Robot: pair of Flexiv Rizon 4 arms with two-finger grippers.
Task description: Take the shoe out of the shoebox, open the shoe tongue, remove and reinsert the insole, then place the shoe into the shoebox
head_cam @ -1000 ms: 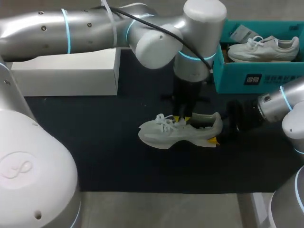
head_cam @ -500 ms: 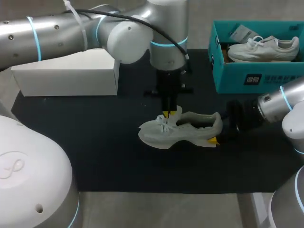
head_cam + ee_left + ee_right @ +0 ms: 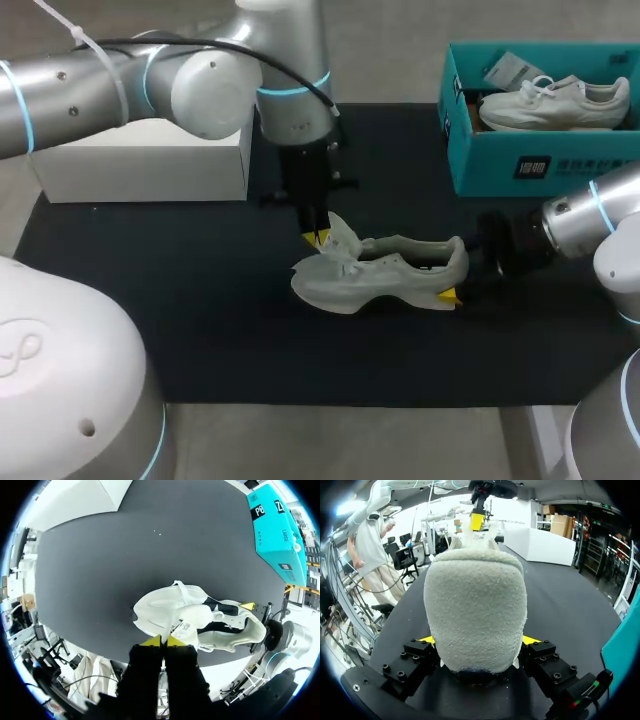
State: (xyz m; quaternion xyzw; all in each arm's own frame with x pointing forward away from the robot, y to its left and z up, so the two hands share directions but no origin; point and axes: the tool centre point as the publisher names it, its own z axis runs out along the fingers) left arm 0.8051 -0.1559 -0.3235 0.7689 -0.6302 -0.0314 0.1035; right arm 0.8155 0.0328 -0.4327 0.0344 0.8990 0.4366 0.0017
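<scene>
Lying left-right, toe leftward, shoe (image 3: pixel 385 280): right jaws clamp heel (image 3: pixel 456 262), left jaws pinch tongue (image 3: pixel 341 236).

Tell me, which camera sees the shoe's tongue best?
The left wrist view: the tongue is big and close, right by the left gripper. The head view shows it small; the right wrist view shows mostly the shoe's heel.

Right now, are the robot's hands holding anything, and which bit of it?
Both hold the pale shoe. The right arm's jaws clamp its heel from two sides. The left arm's jaws pinch its raised tongue.
</scene>
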